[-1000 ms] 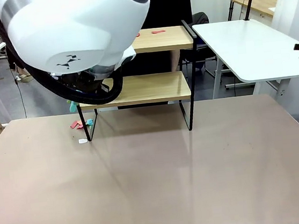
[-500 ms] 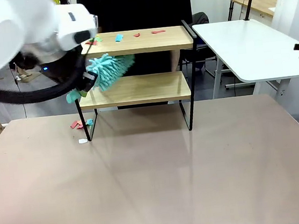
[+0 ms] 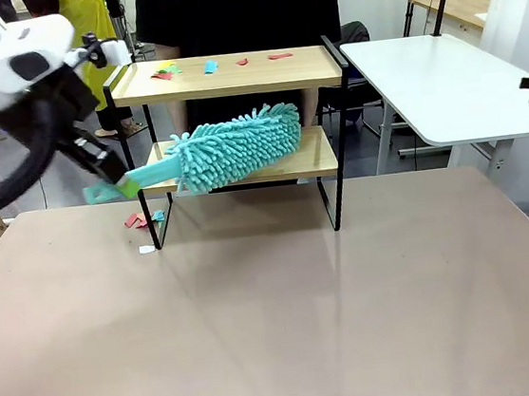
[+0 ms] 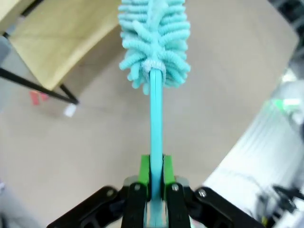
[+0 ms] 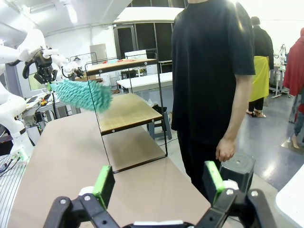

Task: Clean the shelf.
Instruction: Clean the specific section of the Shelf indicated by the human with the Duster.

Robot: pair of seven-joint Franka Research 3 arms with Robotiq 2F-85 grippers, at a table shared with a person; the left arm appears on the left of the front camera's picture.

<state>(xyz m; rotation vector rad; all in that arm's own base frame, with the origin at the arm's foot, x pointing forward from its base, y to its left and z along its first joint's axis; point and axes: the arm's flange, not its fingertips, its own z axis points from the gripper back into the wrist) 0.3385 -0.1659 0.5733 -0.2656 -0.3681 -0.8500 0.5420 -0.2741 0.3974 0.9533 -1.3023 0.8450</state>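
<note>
Your left gripper (image 4: 156, 167) is clamped on the duster (image 3: 236, 145) by its handle, with the head across the front of the shelf (image 3: 299, 68) at its lower board. The shelf stands at the table's (image 3: 280, 330) far edge, with scraps (image 3: 208, 67) on top. Your right gripper (image 5: 159, 183) gapes wide, holding nothing.
</note>
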